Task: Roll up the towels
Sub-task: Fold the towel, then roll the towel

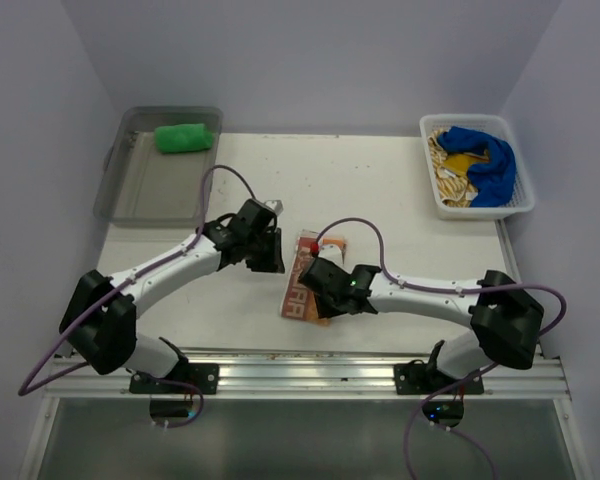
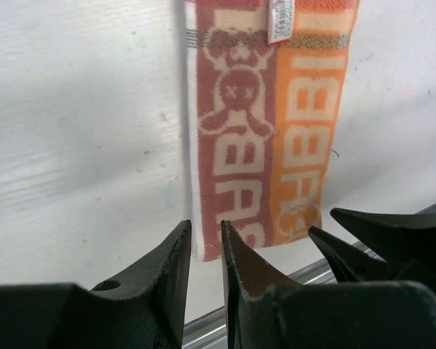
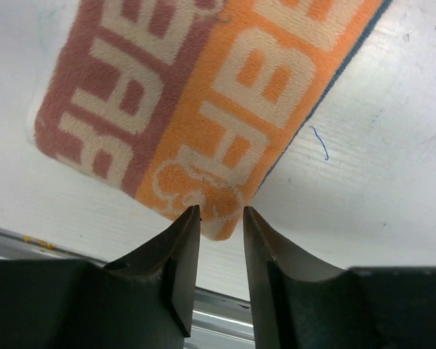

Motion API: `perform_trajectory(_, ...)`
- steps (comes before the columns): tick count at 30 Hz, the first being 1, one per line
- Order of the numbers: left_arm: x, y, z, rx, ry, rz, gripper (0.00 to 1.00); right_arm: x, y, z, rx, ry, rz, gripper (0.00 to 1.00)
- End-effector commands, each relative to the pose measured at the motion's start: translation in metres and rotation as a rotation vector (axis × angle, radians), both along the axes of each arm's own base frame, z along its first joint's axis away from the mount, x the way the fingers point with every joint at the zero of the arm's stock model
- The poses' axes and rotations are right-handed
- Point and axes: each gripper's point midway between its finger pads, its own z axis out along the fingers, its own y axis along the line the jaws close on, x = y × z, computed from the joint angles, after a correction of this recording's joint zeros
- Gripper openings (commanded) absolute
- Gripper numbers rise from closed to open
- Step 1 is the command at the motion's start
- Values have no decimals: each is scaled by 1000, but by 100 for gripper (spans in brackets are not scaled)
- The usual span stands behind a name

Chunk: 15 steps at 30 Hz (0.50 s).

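The orange-and-white towel lies flat as a long folded strip at the table's middle front. It also shows in the left wrist view and the right wrist view. My left gripper hovers by its left side, jaws a narrow gap apart and empty. My right gripper is over the strip, slightly open, its tips straddling the near orange corner. The green towel lies rolled in a clear bin. The blue towel and the yellow-tan towel lie heaped in a white basket.
The clear plastic bin stands at the back left and the white basket at the back right. A metal rail runs along the table's near edge, close in front of the towel's near end. My right gripper's fingers show in the left wrist view.
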Motion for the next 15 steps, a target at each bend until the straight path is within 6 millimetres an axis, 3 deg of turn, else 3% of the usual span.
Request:
perform_trajectory(1, 10, 28, 17, 44, -42, 51, 27, 7, 2, 26, -47, -105, 108, 35)
perform_trajectory(3, 16, 46, 22, 37, -51, 100, 27, 4, 5, 30, -79, -136, 191, 46)
perform_trajectory(6, 17, 57, 20, 34, -41, 127, 28, 1, 12, 32, -78, -152, 252, 50)
perform_trajectory(15, 7, 53, 2, -9, 16, 127, 29, -12, 43, 25, -73, -175, 436, 50)
